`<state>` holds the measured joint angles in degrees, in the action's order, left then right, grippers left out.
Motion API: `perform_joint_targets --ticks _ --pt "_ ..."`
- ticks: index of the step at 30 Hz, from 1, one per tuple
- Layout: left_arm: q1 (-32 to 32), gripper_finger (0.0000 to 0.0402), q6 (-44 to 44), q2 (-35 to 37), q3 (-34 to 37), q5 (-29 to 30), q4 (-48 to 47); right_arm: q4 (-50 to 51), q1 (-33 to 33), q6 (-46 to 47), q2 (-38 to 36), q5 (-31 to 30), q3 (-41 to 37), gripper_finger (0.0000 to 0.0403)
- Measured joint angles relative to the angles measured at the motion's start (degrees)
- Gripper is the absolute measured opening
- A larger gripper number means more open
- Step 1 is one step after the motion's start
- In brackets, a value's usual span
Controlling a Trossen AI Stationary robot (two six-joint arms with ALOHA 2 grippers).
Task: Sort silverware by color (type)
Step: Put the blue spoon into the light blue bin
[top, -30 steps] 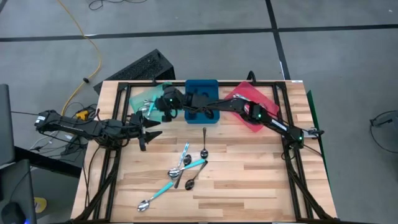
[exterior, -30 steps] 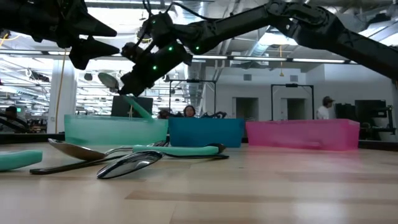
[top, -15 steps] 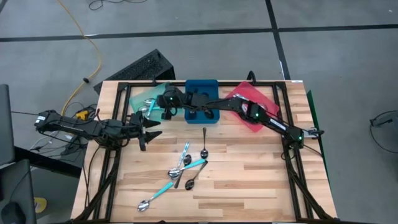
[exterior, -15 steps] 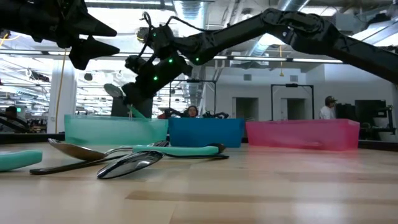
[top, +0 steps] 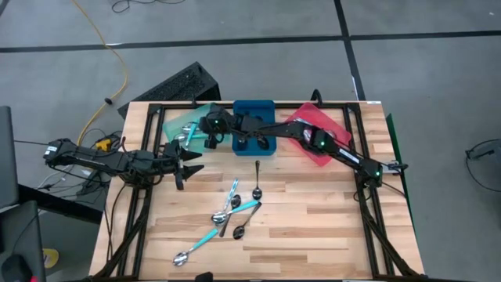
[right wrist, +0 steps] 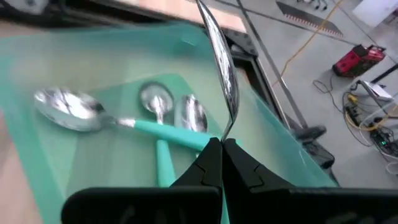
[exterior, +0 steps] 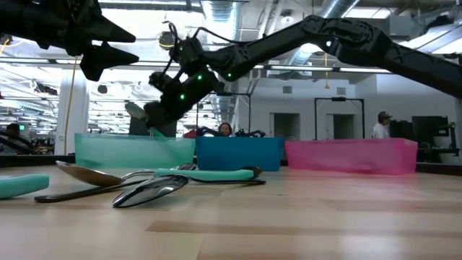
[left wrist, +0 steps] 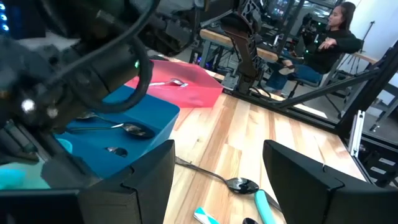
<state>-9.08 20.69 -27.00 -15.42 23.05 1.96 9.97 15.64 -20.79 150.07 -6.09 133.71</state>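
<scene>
Teal tray (right wrist: 74, 68) lies under the right gripper (right wrist: 222, 149), fingers pinching a spoon (right wrist: 221, 68) (bowl up); left gripper (top: 188, 163) gapes beside it.

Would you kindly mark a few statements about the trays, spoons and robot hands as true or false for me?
1. The right hand is shut on a spoon above the teal tray. True.
2. The left hand grips a spoon. False: it is open and empty, beside the teal tray.
3. The blue tray stands between the teal tray and the red tray. True.
4. The teal tray is empty. False: teal-handled spoons lie in it.
5. Spoons lie loose on the table. True.
</scene>
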Motion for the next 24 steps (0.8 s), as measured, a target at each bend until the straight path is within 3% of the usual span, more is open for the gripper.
perform_joint_targets --ticks 24 --pt "0.02 0.0228 -0.04 0.01 0.0 0.13 0.02 0.35 1.06 5.64 0.21 2.47 -0.07 0.0044"
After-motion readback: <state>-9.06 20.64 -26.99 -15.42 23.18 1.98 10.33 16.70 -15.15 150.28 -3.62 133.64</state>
